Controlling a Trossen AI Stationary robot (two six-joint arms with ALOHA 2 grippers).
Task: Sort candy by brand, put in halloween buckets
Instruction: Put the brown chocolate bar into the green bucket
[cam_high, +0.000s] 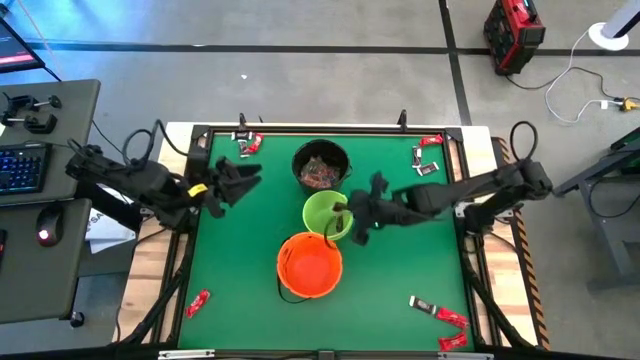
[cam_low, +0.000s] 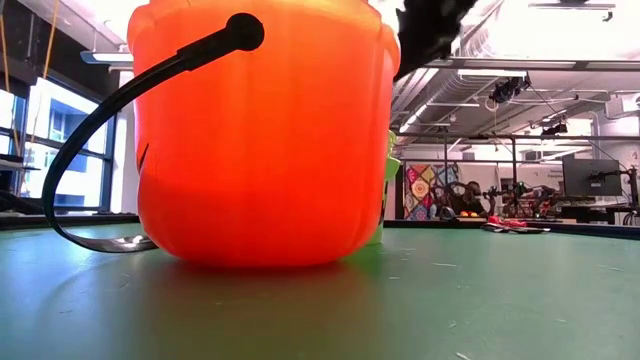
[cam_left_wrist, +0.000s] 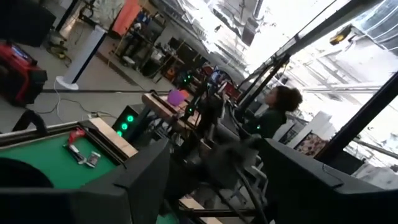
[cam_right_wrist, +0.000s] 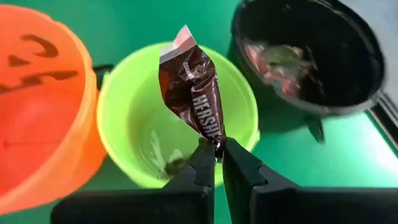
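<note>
**Spotter:** What have you got in the right pincer?

**Me:** A dark brown Hershey's bar, pinched by one crimped end of its wrapper, fingers clamped tight on it. I hold it by that end so the rest stands clear of the fingers, right over the mouth of the lime green bucket. Held there, it should land inside when I release rather than catch the rim.

**Spotter:** Why that bucket?

**Me:** There's a dark piece or two at its bottom already; I can't read what they are, but I judge it's the Hershey's pail. The black bucket beside it holds a heap of reddish wrappers, and the orange bucket sits touching the green one on its other side. The three are bunched mid-tabletop so either arm reaches all of them.

**Spotter:** And the left arm?

**Me:** I have the left pincer parked with its fingers spread wide and empty, above the green tabletop near the black bucket, out of the way.

**Spotter:** Much left?

**Me:** Loose candy in the corners: red pieces at the near right, more at the far edge. The job isn't finished.
</note>
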